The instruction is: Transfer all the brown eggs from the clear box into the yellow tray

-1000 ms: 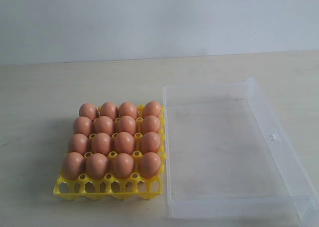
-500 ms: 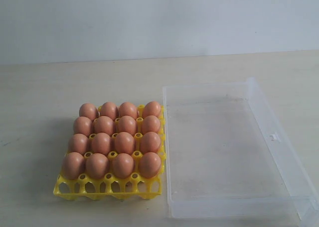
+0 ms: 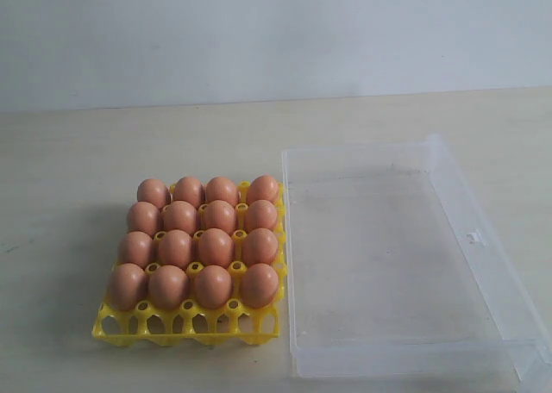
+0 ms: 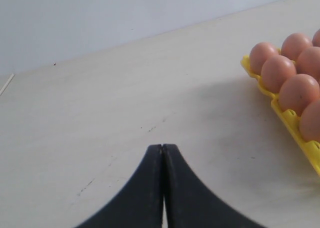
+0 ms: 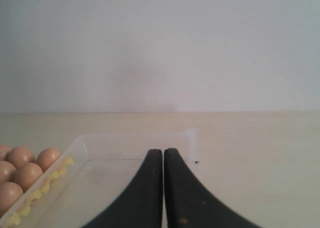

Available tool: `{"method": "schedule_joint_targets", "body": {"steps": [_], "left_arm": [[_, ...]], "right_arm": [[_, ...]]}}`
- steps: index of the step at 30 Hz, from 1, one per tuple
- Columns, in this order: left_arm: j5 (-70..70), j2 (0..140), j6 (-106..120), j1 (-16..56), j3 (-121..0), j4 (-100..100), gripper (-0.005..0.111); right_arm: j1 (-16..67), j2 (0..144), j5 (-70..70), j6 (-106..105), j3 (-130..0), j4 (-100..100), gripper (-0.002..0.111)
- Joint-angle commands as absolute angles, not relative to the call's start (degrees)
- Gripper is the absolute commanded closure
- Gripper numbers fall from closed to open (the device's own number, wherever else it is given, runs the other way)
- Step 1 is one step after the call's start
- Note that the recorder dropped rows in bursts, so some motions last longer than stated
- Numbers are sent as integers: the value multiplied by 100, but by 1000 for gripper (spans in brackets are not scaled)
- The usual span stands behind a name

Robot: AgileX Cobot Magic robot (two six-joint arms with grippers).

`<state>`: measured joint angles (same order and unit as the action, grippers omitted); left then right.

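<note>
Several brown eggs (image 3: 216,247) fill the cups of the yellow tray (image 3: 185,324), which sits left of centre on the table. Beside it on the right lies the clear box (image 3: 448,165) with no egg inside. Neither gripper shows in the exterior view. In the left wrist view my left gripper (image 4: 162,147) is shut with nothing in it, over bare table, apart from the tray (image 4: 292,125) and its eggs (image 4: 277,73). In the right wrist view my right gripper (image 5: 163,151) is shut and holds nothing, in front of the clear box (image 5: 192,138); eggs (image 5: 27,175) show beside it.
The tray and the box rest on a pale wooden table (image 3: 86,152) with a plain light wall (image 3: 259,31) behind it. The box's right wall carries a small latch tab (image 3: 472,236).
</note>
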<state>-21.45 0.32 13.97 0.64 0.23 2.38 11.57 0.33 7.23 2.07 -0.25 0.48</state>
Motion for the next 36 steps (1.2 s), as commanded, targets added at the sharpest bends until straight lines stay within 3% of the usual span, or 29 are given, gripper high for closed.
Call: {"method": "schedule_joint_targets", "body": {"steps": [1, 36], "left_arm": [[-2082, 0, 1355, 67, 0, 284, 107], [-2082, 0, 1355, 67, 0, 284, 107]], "right_arm": [[1132, 0, 603, 31, 0, 115, 105], [1000, 0, 603, 0, 0, 287, 105]]}}
